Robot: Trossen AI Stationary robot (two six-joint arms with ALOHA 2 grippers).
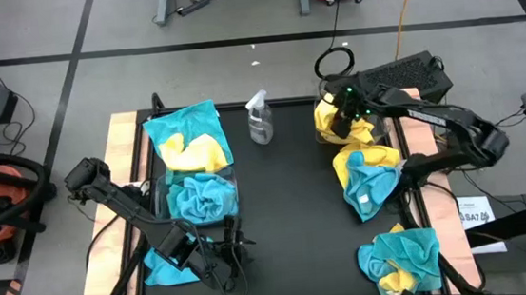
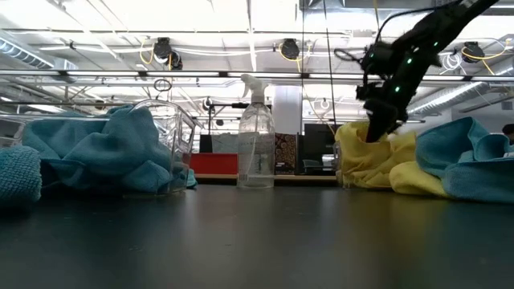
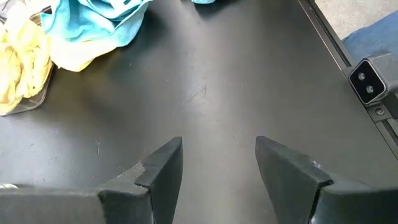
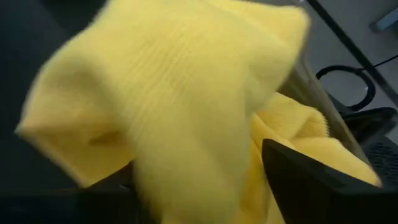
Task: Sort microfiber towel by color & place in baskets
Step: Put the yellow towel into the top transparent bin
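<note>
Right wrist view: right gripper (image 4: 205, 180) jaws apart, a yellow towel (image 4: 168, 93) loose between them over the far basket (image 1: 324, 134); left gripper (image 3: 217, 168) waits open.

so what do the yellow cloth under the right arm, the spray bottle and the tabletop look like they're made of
Yellow cloth: soft microfiber-like fabric, matte, with a fine ribbed weave and loose folds. Spray bottle: clear plastic, probably, since the room shows through it. Tabletop: a dark smooth sheet, faintly scuffed; what it is made of is unclear.
</note>
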